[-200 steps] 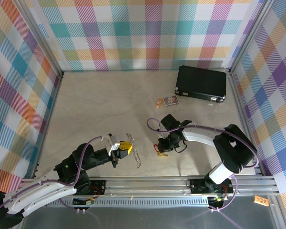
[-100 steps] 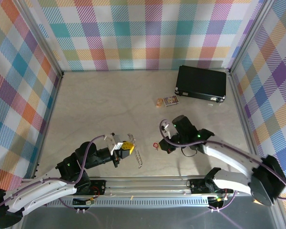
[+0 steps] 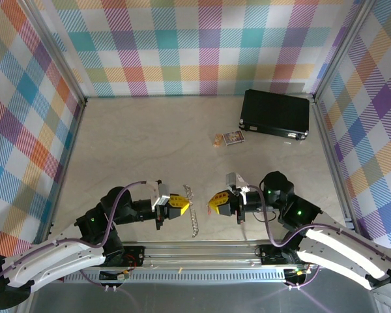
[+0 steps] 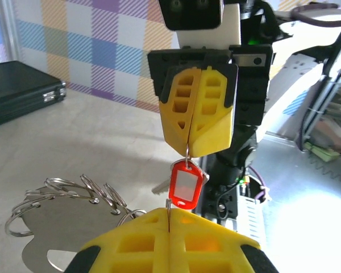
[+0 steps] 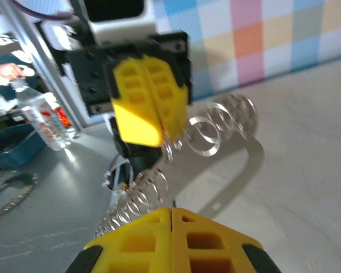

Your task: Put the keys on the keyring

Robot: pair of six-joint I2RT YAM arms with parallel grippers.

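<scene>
The small red-headed key hangs from the right gripper, near the silver coil-edged keyring in the left gripper.

Key: glossy red plastic head with a pale window, on thin bright wire.
Keyring: flat grey metal plate, dull brushed finish, carrying shiny polished wire coils.
Left gripper and right gripper: yellow plastic fingers, matt, pocketed.
Table: pale, smooth, low sheen.
Far-right case: matt black, bright metal latches.
</scene>
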